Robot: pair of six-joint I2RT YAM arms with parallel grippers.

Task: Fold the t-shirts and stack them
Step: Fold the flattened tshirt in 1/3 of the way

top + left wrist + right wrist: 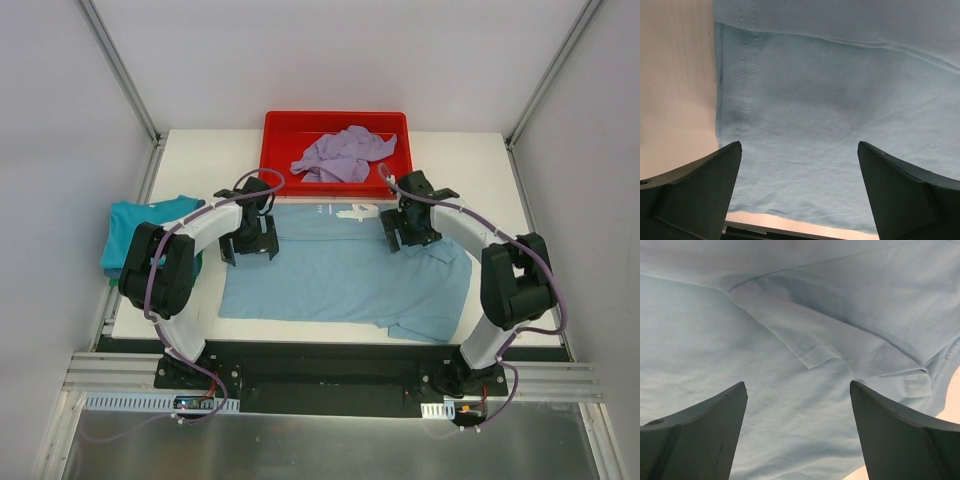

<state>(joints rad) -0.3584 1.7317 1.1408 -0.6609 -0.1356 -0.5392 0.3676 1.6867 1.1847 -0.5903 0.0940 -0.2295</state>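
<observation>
1. While both arms reached out over the bench (500,180), we saw the light blue t-shirt (345,270) spread flat across its middle. The white lettering lay toward the far edge, and one sleeve stuck out at the near right.
2. We found the left end effector (250,243) over the shirt's far left corner and the right end effector (405,230) over its far right part.
3. From the left wrist view, the left end effector (799,150) was released, jaws wide apart with nothing between them. Below it lay the stitched side edge of the light blue t-shirt (840,100), with bare bench (675,75) beside it.
4. From the right wrist view, the right end effector (797,387) was likewise released, jaws spread above a turned-over sleeve hem of the same shirt (715,340). We could not tell whether either one touched the cloth.
5. We saw the lavender t-shirt (342,155) crumpled inside the red tray (280,140) at the far edge.
6. We saw the teal t-shirt (135,230) at the bench's left edge, partly hidden by the left arm.
</observation>
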